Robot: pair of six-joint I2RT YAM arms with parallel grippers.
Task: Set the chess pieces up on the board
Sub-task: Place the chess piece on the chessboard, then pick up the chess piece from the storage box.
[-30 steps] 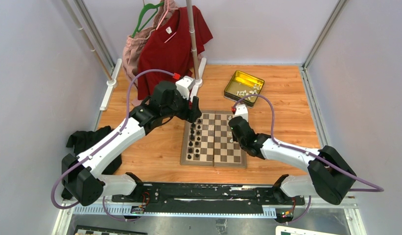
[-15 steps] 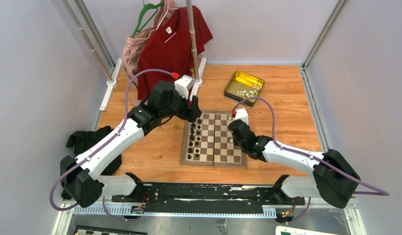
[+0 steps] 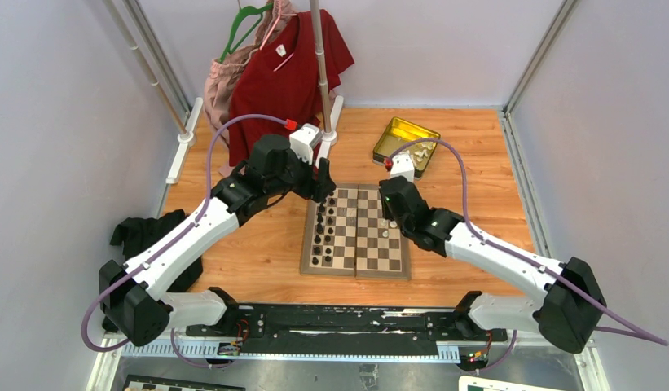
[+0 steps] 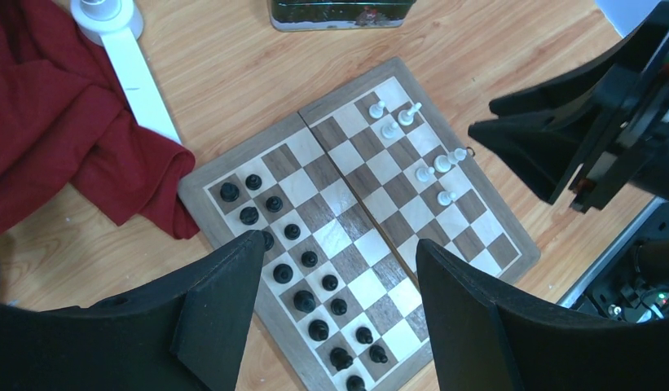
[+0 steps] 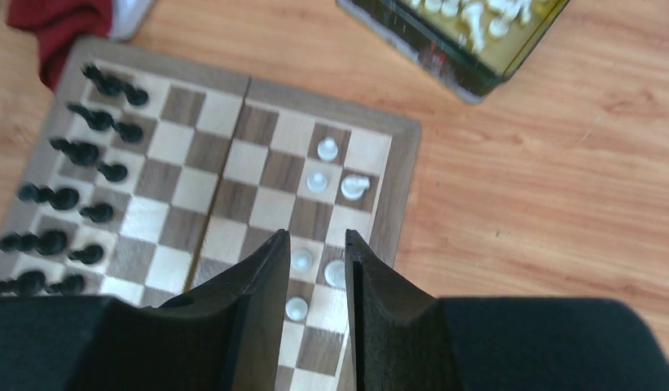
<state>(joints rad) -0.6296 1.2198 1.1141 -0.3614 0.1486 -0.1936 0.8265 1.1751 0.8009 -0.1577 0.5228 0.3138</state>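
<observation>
Left hand [image 4: 339,248] open and empty above the board [image 4: 339,195] | right hand [image 5: 316,240], jaws slightly apart, gripping nothing | chess pieces [image 5: 327,149] stand on squares beneath it

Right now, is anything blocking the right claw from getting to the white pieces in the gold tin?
Nothing visible does. The right gripper hangs open above the board's right side. Between it and the gold tin holding the loose chess pieces lie only a few low placed white pieces and bare table.
</observation>
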